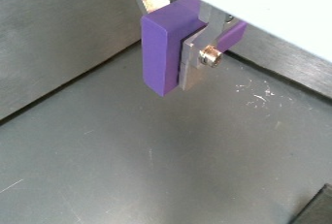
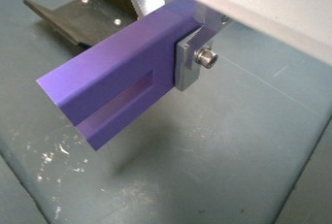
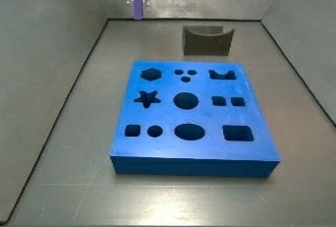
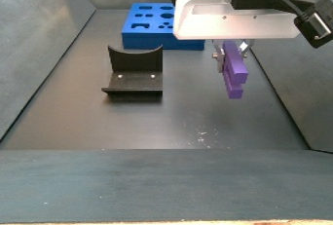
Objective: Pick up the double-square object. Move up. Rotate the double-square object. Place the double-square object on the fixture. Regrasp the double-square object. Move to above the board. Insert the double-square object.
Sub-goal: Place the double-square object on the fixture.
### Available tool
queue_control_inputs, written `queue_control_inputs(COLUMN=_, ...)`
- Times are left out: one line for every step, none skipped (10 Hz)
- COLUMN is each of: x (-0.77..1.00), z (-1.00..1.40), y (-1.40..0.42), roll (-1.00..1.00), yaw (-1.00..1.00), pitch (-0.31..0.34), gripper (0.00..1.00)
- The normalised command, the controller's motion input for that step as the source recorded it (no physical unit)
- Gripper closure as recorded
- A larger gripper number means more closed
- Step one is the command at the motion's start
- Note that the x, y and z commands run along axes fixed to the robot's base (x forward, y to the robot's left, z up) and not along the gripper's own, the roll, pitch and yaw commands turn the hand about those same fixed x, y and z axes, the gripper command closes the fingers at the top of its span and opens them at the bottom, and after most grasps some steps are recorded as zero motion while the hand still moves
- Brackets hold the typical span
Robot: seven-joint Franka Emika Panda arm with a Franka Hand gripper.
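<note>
My gripper [image 1: 178,36] is shut on the purple double-square object [image 1: 168,55] and holds it in the air above the grey floor. The piece also shows in a wrist view [image 2: 115,84], with its notch slot showing in the face. In a side view the piece [image 4: 235,71] is held level in the gripper [image 4: 231,47], to the right of the dark fixture [image 4: 132,74]. In a side view the piece [image 3: 137,7] is high at the back left, with the fixture [image 3: 206,40] and blue board [image 3: 191,113] below.
The fixture's edge shows in a wrist view [image 2: 81,21]. The bin's grey walls [image 4: 39,44] rise on both sides. The blue board stands at the far end in a side view [image 4: 156,24].
</note>
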Motion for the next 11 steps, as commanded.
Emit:
queue_control_inputs(x=0.01, z=1.0, y=0.0, roll=0.01, yaw=0.0, pitch=0.001, gripper=1.0)
queue_control_inputs(x=-0.01, z=1.0, y=0.0, roll=0.01, yaw=0.0, pitch=0.02, gripper=1.0)
queue_control_inputs(x=-0.01, z=1.0, y=0.01, roll=0.01, yaw=0.0, pitch=0.026, gripper=1.0)
queue_control_inputs(x=-0.01, z=1.0, y=0.01, roll=0.02, yaw=-0.01, pitch=0.031, gripper=1.0)
queue_control_inputs(x=-0.02, z=1.0, y=0.02, roll=0.03, yaw=-0.01, pitch=0.038, gripper=1.0)
queue_control_inputs(x=-0.02, z=0.99, y=0.02, roll=0.04, yaw=-0.02, pitch=0.046, gripper=1.0)
queue_control_inputs(x=-0.02, z=0.84, y=0.02, roll=0.04, yaw=-0.02, pitch=0.055, gripper=1.0)
queue_control_inputs(x=-0.01, z=0.64, y=0.02, roll=0.04, yaw=-0.02, pitch=0.063, gripper=1.0)
queue_control_inputs(x=0.0, z=0.49, y=0.02, roll=0.04, yaw=-0.02, pitch=0.072, gripper=1.0)
queue_control_inputs(x=0.0, z=0.34, y=0.02, roll=0.04, yaw=-0.01, pitch=0.081, gripper=1.0)
queue_control_inputs(x=1.0, z=0.32, y=0.23, roll=-0.4, yaw=0.17, pitch=-0.189, gripper=1.0)
